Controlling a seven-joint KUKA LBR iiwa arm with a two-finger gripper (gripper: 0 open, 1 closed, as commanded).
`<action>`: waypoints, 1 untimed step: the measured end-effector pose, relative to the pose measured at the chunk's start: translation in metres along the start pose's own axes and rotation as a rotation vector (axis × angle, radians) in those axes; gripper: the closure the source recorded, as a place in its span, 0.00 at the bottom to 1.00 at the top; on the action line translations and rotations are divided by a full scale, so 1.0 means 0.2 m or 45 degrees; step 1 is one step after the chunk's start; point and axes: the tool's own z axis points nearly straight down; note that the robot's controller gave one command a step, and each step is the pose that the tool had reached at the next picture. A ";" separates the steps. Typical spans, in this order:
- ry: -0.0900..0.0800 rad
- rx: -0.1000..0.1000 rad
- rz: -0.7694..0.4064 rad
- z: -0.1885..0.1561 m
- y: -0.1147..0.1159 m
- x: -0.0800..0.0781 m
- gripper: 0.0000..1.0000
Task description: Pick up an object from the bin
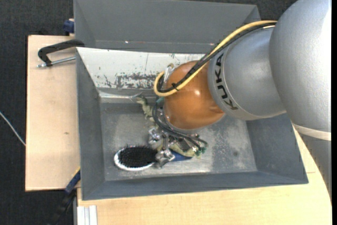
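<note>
Hand [166, 153]: lowered to the bin floor, pointing down, its metal parts close over the items there. Whether it is clenched or released cannot be told, nor whether it grips anything.

Hairbrush [134, 158]: white oval head with black bristles up, lying flat just beside the hand on the side away from the arm. Its near end reaches the hand's tip.

Small blue-and-green item [188, 152]: partly under the hand on the arm side, kind unclear.

Orange cover [189, 103]: rounded, directly above the hand.

Yellow cable [231, 37]: loops from the cover back along the arm.

Arm [253, 76]: thick grey link, slanting down to the hand.

Bin [158, 18]: grey metal, sloped walls around the hand.
</note>
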 end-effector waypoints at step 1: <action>-0.019 0.004 -0.128 -0.73 0.06 -0.02 1.00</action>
